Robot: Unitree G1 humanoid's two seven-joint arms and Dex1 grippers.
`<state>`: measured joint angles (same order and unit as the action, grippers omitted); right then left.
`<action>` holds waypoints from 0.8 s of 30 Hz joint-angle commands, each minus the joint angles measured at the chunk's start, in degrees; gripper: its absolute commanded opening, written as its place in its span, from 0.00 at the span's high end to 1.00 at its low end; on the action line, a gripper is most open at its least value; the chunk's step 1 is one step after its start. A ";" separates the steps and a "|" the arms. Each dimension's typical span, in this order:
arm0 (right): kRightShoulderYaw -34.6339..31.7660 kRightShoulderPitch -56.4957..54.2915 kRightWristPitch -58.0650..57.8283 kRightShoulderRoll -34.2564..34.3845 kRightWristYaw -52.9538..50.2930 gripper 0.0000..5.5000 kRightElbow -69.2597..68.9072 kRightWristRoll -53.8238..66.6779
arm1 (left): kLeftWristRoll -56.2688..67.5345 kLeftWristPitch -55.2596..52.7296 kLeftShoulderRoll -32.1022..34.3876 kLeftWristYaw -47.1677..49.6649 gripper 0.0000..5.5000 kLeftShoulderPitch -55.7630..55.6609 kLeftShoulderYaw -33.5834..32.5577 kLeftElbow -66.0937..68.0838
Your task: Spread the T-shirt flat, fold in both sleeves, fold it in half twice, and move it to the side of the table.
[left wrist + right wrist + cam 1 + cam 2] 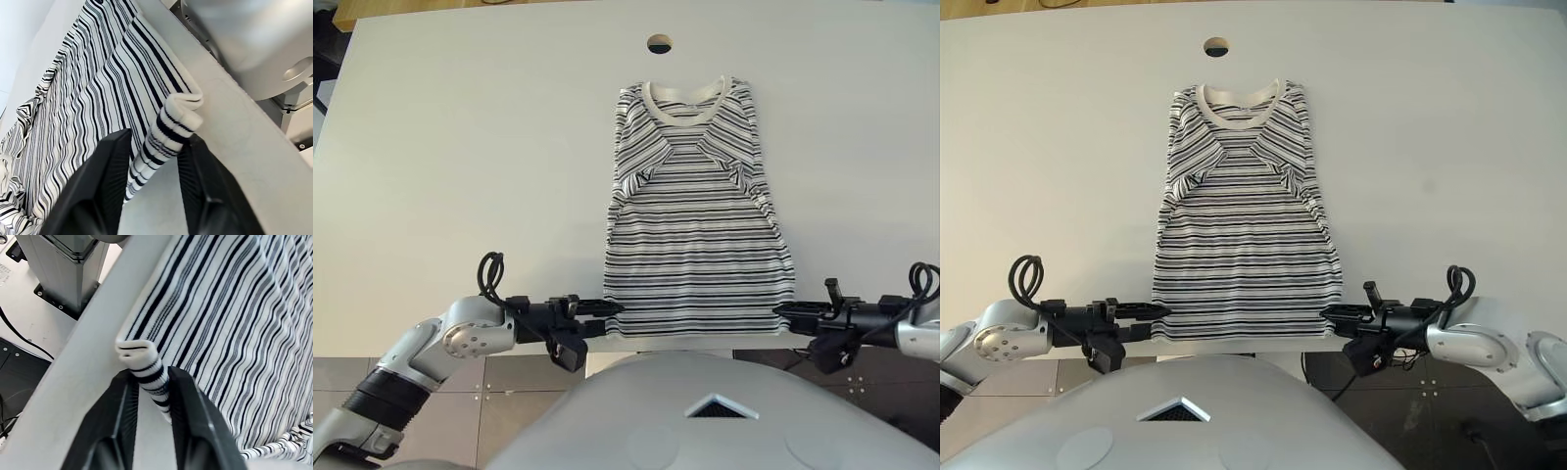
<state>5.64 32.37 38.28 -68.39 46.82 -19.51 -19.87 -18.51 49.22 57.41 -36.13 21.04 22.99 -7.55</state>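
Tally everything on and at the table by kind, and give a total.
1 T-shirt
2 grippers: left gripper, right gripper
1 table
1 hole in the tabletop
Total: 5

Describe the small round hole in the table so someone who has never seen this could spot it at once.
Start at the white table and find the striped T-shirt lying on it. Just past the shirt's collar, toward the far edge and slightly to the robot's left, sits the hole: small, round and dark, unlike the white top and striped cloth.
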 commanded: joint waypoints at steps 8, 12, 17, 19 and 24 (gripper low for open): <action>-0.64 -1.86 -0.79 1.13 -0.35 0.98 2.55 0.55 | 5.34 -0.46 0.13 -3.24 0.98 -0.88 0.09 2.01; -0.95 -1.36 -0.78 3.21 -1.53 0.98 3.77 6.01 | 11.30 -1.17 -2.46 -2.99 0.98 -3.15 -0.58 3.56; -0.64 -13.66 -3.48 15.38 -7.96 0.98 9.18 15.14 | 12.72 -4.69 -12.56 2.47 0.98 -12.37 -4.55 11.40; -0.97 -21.82 -7.00 21.99 -13.11 0.98 13.40 13.39 | 10.35 -6.90 -17.12 6.12 0.98 -17.03 -6.03 15.77; 0.89 -39.69 -13.59 32.92 -25.38 0.98 27.99 3.47 | 2.21 -11.47 -25.60 15.70 0.98 -29.63 -7.46 28.63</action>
<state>5.69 -2.65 26.71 -37.80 24.80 3.52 -12.76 -13.91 39.29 33.81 -23.12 -4.39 16.34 17.25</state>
